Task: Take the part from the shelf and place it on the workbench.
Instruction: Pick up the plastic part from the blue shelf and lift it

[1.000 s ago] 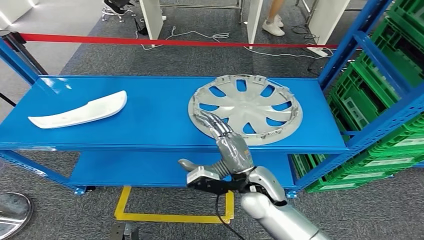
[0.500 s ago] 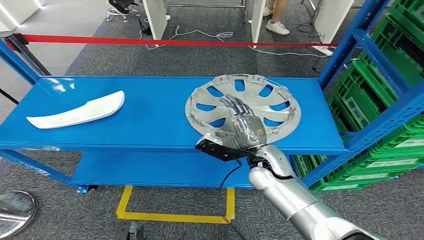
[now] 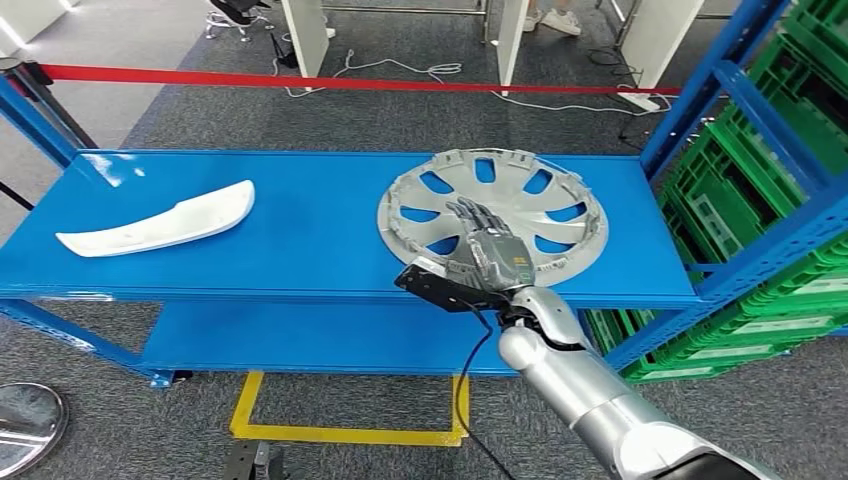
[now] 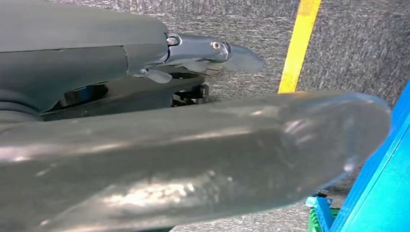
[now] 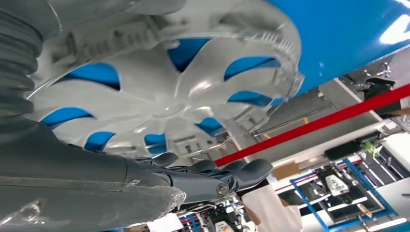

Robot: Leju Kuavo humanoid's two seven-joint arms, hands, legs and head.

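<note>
Hubcap (image 3: 494,216), silver, round with no long axis, lies flat on the blue shelf (image 3: 300,240), inner ribbed side up, right of the white curved trim piece (image 3: 160,222). No legible writing. Right hand (image 3: 487,250) is spread flat over its near half, fingers extended, grasping nothing. Left hand (image 4: 193,159): over the floor, holding nothing.

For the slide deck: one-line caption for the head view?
Right hand reaches over the silver hubcap on the blue shelf; white trim piece lies apart.
</note>
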